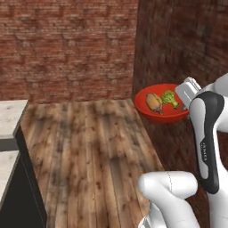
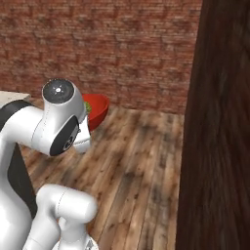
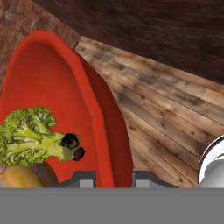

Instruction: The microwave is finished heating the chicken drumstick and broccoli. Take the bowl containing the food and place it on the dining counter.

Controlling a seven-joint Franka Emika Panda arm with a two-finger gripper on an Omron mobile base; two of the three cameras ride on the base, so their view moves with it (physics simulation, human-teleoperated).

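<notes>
A: Where is the bowl (image 1: 149,113)?
B: Centre right of the left base view, held off the wooden floor (image 1: 84,151), with the chicken drumstick (image 1: 154,103) and the broccoli (image 1: 169,98) side by side inside it.
A: And the end effector (image 3: 113,178)?
B: Pinching the bowl's rim (hand view, bottom centre), one finger on each side of the wall.
A: Surroundings?
B: Brick wall (image 1: 67,44) behind; a pale tabletop (image 1: 10,116) at the left edge.
</notes>
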